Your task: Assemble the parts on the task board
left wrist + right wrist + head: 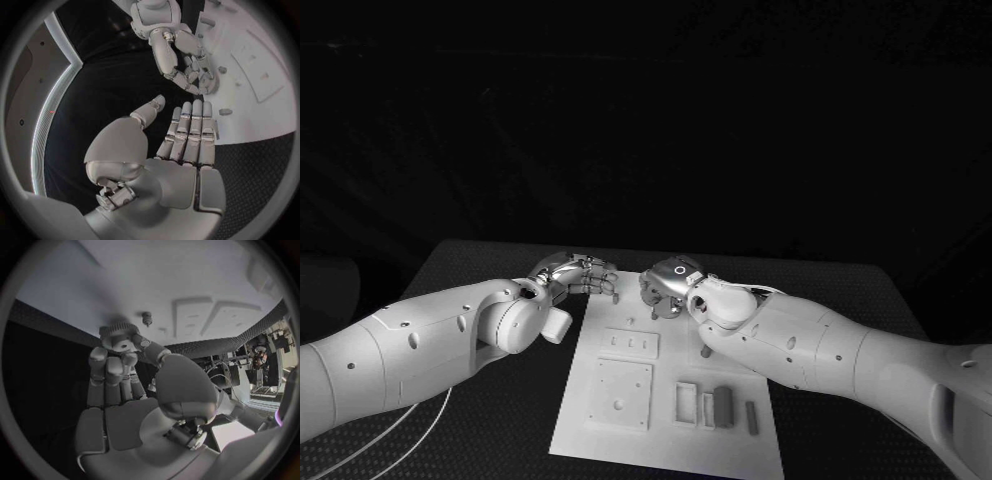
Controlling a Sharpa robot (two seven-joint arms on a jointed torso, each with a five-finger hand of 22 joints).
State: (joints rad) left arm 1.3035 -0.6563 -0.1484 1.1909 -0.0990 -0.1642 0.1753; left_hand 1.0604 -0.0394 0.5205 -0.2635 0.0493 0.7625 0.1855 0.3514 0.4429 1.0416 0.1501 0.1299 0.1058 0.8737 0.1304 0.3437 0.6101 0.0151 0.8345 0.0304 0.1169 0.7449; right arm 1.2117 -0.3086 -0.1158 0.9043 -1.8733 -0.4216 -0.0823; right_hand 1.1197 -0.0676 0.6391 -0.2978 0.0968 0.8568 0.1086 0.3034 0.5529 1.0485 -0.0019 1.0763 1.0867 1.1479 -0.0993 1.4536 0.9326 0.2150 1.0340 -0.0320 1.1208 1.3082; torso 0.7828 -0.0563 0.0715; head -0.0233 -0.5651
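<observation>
The white task board (pixel 661 450) lies in the middle of the black table. My right hand (pixel 672 285) hangs over the board's far edge and pinches a small round toothed part (pixel 119 330) at its fingertips (pixel 105 357). The right wrist view shows that part (pixel 209 83) just above the board (pixel 250 127). One peg (pixel 147 316) stands close beside the held part. My left hand (pixel 574 275) hovers by the board's far left corner, flat with fingers (pixel 190 125) straight and nothing in it.
Nearer on the board are a raised square plate (pixel 620 393), a smaller plate (pixel 632 345), a rectangular frame (pixel 687 402) and two grey bars (pixel 723 405). Cables (pixel 387 440) lie on the table at the near left.
</observation>
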